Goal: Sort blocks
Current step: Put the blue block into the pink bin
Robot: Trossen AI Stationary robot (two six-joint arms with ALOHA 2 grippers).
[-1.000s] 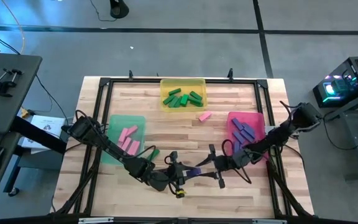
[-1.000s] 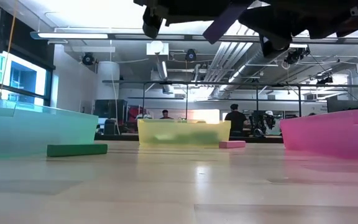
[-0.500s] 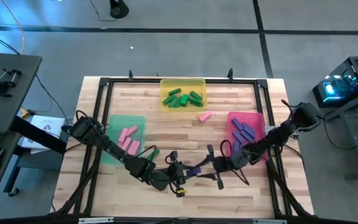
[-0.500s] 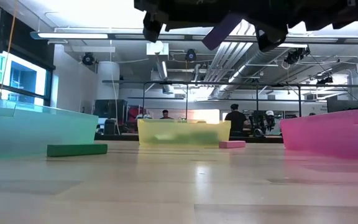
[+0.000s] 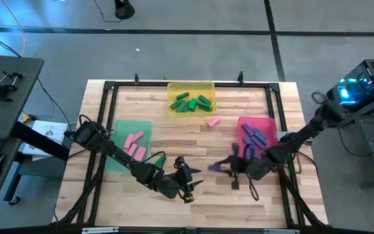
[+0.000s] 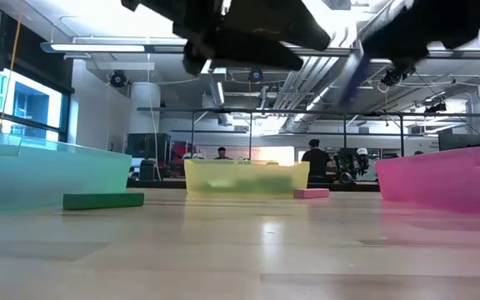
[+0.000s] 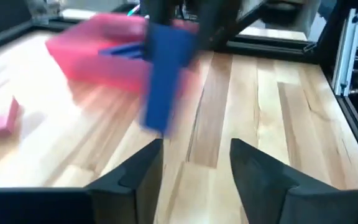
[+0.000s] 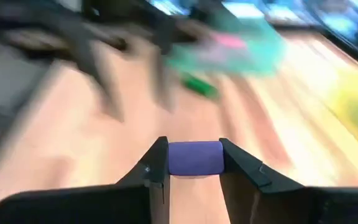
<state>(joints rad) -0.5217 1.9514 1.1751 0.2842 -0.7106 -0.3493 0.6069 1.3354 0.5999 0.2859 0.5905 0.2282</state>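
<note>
A blue-purple block [image 8: 194,158] hangs in the air over the table's near middle, with my right gripper [image 5: 229,168] shut on it. My left gripper [image 7: 194,168] stands open just left of it [image 5: 190,179], nothing between its fingers; the block [image 7: 165,74] shows a little beyond them. A loose green block [image 5: 159,159] lies flat by the green tray [image 5: 119,130], which holds pink blocks. A loose pink block [image 5: 213,121] lies flat between the yellow tray [image 5: 174,86] of green blocks and the pink tray [image 5: 269,123] of blue-purple blocks. My right gripper pinches one end of the blue-purple block [image 8: 194,163] between its two fingers. The fingers come nearly level from the table's right side, and the block's free end [image 5: 214,168] sticks out toward the left gripper. The block is lifted clear of the table.
A black frame [image 5: 109,86] runs around the wooden table. Bare wood lies at the table's middle and near edge. In the low view people stand in the room far behind the trays.
My left gripper has opened and let go of the blue-purple block. My right gripper has shut on the block and drawn back with it toward the table's right edge. The block has gone from between the two grippers to the right one alone.
</note>
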